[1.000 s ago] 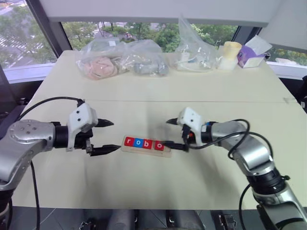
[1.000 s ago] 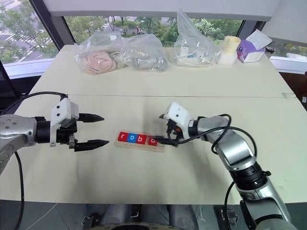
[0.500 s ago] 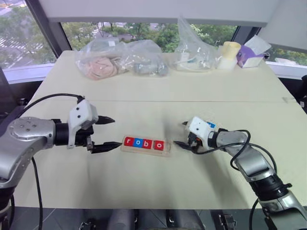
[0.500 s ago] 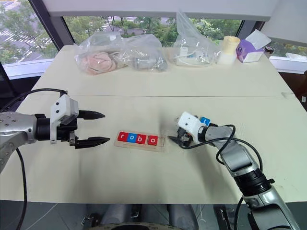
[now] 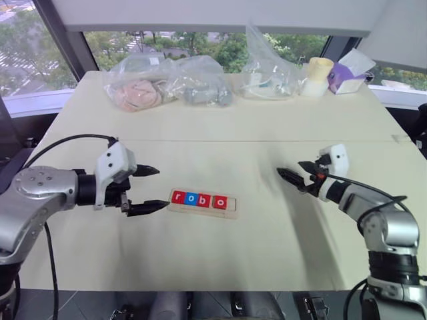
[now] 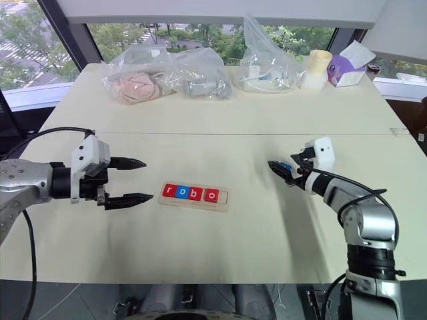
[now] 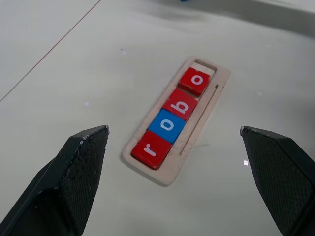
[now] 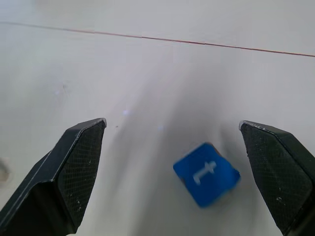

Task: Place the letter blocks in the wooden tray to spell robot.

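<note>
The wooden tray (image 5: 231, 208) lies mid-table holding red r (image 5: 178, 197), blue o (image 5: 192, 199), red b (image 5: 205, 200) and red o (image 5: 220, 202); its right-end slot is bare. In the left wrist view the same tray (image 7: 197, 147) lies between that gripper's fingers (image 7: 74, 182). My left gripper (image 5: 161, 187) hovers open just left of the tray. The blue t block (image 8: 206, 181) lies flat on the table right of the tray. My right gripper (image 5: 290, 168) hangs open over it, holding nothing; a blue corner of the t block (image 6: 285, 167) peeks out under it.
Clear plastic bags (image 5: 167, 83) of items line the table's far side, beside a pale roll (image 5: 319, 75) and a purple tissue box (image 5: 347, 77). A seam (image 5: 200, 141) crosses the table behind the tray. Windows stand beyond the far edge.
My right gripper has drawn away from the tray's right end, swung right and rolled, and now sits over the t block. The left gripper and the tray stayed put.
</note>
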`<state>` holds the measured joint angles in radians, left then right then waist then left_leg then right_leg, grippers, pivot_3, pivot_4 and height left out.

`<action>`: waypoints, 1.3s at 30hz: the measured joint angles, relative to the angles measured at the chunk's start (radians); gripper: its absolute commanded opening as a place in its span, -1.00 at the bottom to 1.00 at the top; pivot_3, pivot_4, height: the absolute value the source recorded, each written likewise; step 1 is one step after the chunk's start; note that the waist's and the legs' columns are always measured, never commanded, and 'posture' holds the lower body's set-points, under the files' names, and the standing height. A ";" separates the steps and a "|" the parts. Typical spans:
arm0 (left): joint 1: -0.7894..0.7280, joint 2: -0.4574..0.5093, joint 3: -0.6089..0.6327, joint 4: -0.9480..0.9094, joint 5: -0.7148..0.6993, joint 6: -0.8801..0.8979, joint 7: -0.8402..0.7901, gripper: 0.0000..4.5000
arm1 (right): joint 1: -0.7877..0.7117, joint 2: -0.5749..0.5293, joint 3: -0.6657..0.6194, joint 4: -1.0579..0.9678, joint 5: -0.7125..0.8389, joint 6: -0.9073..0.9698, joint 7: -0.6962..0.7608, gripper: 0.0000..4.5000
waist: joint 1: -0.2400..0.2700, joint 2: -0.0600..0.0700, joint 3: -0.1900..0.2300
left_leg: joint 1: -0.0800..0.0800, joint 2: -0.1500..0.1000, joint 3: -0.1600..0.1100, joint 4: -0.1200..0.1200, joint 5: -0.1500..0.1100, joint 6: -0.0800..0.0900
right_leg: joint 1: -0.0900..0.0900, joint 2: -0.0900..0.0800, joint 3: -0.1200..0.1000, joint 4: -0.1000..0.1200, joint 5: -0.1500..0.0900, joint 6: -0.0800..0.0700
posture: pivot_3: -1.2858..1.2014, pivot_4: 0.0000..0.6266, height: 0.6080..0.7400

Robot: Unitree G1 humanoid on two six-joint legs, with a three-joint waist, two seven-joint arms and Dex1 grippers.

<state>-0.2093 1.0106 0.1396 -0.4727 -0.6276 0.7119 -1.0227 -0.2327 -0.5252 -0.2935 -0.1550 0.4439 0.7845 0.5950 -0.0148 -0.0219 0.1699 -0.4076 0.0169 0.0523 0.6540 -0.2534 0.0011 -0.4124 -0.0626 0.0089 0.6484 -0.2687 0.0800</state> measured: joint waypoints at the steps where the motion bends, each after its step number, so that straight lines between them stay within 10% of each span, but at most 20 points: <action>1: -0.002 -0.003 -0.002 0.001 0.001 -0.001 0.000 1.00 | 0.018 -0.002 -0.005 -0.017 0.000 0.013 -0.022 0.99 | 0.001 0.000 0.000 | 0.000 0.000 0.000 0.000 0.000 0.000 | 0.000 0.000 0.000 0.000 0.000 0.000 | 0.03 -0.52 0.98; 14: -0.023 -0.042 -0.039 0.019 0.010 -0.006 0.007 1.00 | -0.032 0.361 -0.048 -0.275 -0.015 0.432 -0.566 0.99 | -0.002 0.000 0.000 | -0.001 0.000 0.001 -0.001 0.000 0.000 | -0.002 -0.001 0.001 0.000 0.000 -0.001 | 0.03 -0.52 0.98; 25: -0.020 -0.066 -0.045 0.018 0.022 -0.006 0.044 1.00 | -0.096 0.387 0.078 -0.120 -0.203 0.264 -0.713 0.99 | -0.004 -0.001 -0.001 | 0.000 0.000 0.001 -0.002 0.000 0.000 | -0.001 -0.001 0.001 -0.001 0.000 -0.001 | 0.03 -0.52 0.98; 32: 0.001 -0.076 -0.045 0.008 0.027 -0.006 0.061 1.00 | -0.106 0.390 0.099 -0.062 -0.264 0.190 -0.728 -0.28 | -0.005 -0.002 -0.001 | 0.000 0.000 0.000 -0.002 0.000 0.000 | -0.001 -0.001 0.001 -0.001 0.000 -0.001 | 0.03 -0.52 0.98; 39: -0.017 -0.070 -0.044 -0.003 0.024 -0.005 0.043 1.00 | -0.069 0.313 0.088 -0.150 -0.232 0.256 -0.639 -0.30 | 0.001 0.000 -0.001 | -0.002 -0.001 0.000 -0.002 0.000 0.000 | -0.003 -0.001 0.001 -0.002 0.000 -0.001 | 0.03 -0.52 0.98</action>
<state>-0.2262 0.9403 0.0952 -0.4755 -0.6034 0.7068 -0.9798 -0.3019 -0.2121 -0.2056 -0.3050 0.2118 1.0406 -0.0444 -0.0137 -0.0221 0.1694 -0.4097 0.0164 0.0527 0.6515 -0.2532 0.0008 -0.4153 -0.0639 0.0101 0.6467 -0.2690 0.0794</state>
